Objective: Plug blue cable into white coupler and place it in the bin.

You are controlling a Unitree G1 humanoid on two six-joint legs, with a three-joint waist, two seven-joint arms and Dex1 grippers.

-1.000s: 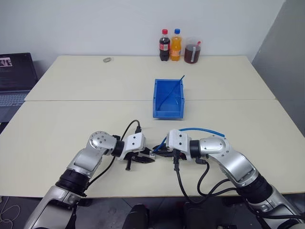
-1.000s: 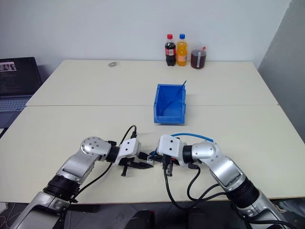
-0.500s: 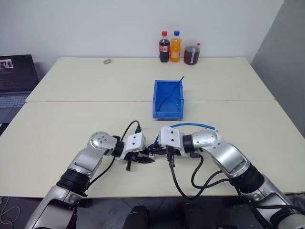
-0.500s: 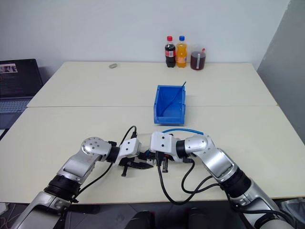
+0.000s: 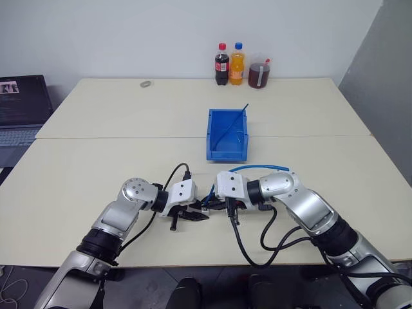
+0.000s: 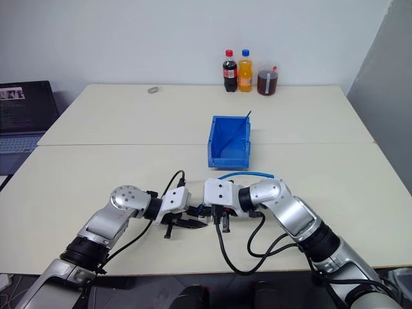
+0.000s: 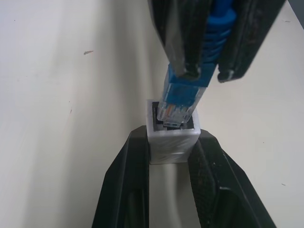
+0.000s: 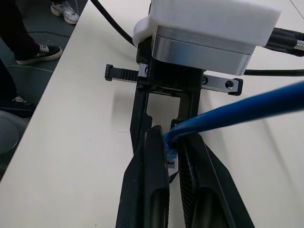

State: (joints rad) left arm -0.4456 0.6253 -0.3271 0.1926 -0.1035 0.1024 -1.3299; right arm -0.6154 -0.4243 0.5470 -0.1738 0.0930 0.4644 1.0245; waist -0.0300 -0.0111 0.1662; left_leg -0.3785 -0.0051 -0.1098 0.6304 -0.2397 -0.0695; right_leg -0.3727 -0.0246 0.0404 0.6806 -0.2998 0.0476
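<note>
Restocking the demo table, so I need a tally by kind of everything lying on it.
Drink bottles: 2 (cola, orange)
Jug of dark drink: 1
Blue bin: 1
Blue cable: 1
White coupler: 1
Small grey object: 1
Total: 7

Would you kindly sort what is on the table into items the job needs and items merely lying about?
Needed:
blue cable
white coupler
bin
left gripper
right gripper

Lying about:
cola bottle
orange soda bottle
jug of dark drink
small grey object
</note>
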